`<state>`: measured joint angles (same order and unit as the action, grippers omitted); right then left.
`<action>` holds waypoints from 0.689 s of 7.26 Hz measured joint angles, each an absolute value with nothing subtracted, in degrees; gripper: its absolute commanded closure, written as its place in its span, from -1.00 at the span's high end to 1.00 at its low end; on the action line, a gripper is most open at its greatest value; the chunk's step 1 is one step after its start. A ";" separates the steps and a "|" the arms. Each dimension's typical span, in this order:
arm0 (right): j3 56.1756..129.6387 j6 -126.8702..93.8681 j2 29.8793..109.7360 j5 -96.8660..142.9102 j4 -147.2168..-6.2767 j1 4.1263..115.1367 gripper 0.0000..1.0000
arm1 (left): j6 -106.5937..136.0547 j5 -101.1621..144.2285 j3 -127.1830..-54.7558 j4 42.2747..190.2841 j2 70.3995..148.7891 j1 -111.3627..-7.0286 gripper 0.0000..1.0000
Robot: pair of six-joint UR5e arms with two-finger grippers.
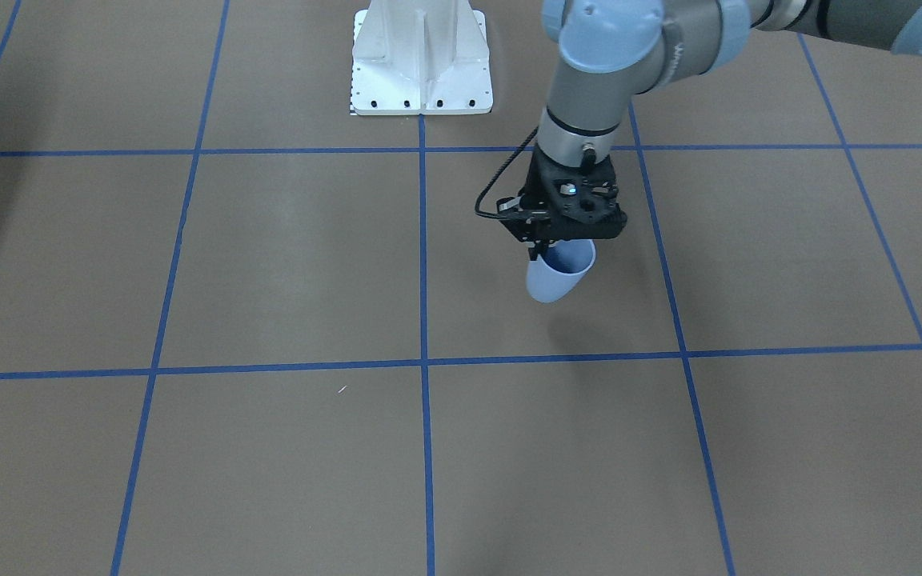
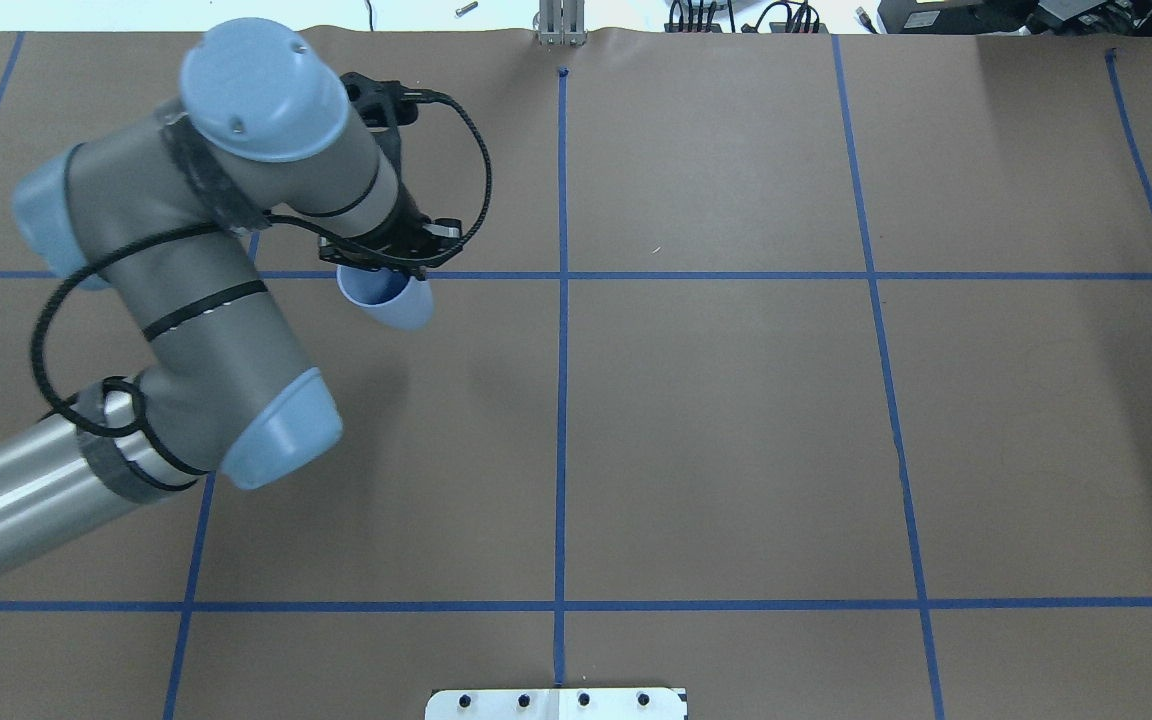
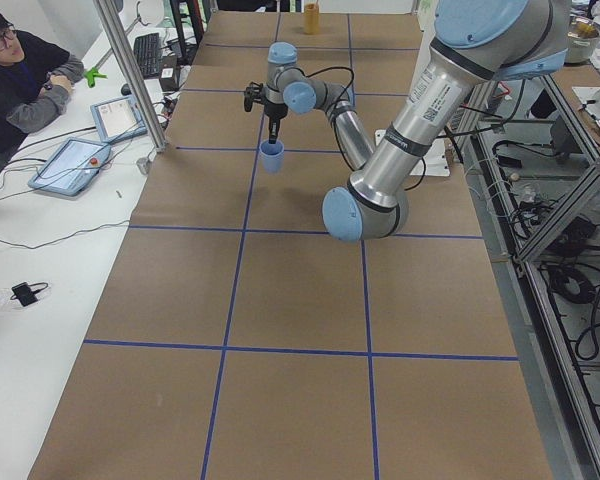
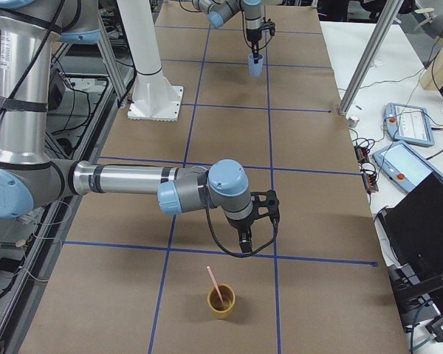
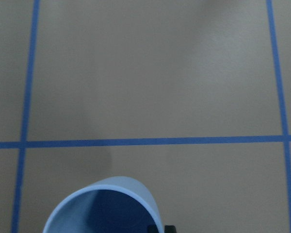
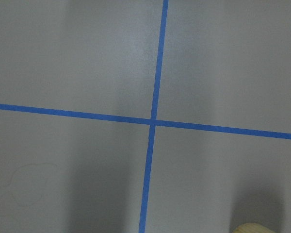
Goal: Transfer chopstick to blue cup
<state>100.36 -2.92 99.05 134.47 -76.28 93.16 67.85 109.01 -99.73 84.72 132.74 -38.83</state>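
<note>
Where the cup is: We see the blue cup (image 1: 559,276) over the middle part of the table (image 2: 736,450), a bit nearer the far long edge than the robot's edge. We think it is lifted off the table, but we cannot be sure. We also cannot tell if it hangs straight or leans.
Left tool: The left gripper (image 1: 539,254) comes down from above and pinches the blue cup by its rim.
Where the stick is: The chopstick (image 4: 215,284) leans in a small yellow cup (image 4: 221,301) near the table's right end, well apart from the blue cup.
Right tool: The right gripper (image 4: 244,247) hangs near the yellow cup, on the side away from the right end. We cannot tell if it is spread or pressed together.
Worry one: The hold is only on the rim. We think the blue cup could slip or swing if it is moved fast.
Worry two: The chopstick is very thin. We think the right gripper could close beside it, or push the yellow cup over, since that cup looks small and light.
Worry three: The stick is long and the blue cup's mouth is small. If the stick goes in crooked, it could miss or knock the cup out of the pinch.
Worry four: The two grippers must come close together. We think they could bump if both move at once.
</note>
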 measured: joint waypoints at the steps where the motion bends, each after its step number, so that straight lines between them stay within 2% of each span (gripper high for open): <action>1: 100.37 -2.98 99.05 134.49 -76.28 93.16 1.00 | 71.73 107.22 -95.55 84.54 137.26 -36.57 -1.00; 3: 100.37 -3.06 99.05 134.53 -76.29 93.14 1.00 | 76.41 104.20 -89.56 83.10 143.09 -32.37 -1.00; 5: 100.36 -3.07 99.05 134.48 -76.29 93.15 1.00 | 77.88 102.61 -88.19 80.96 145.49 -29.15 -1.00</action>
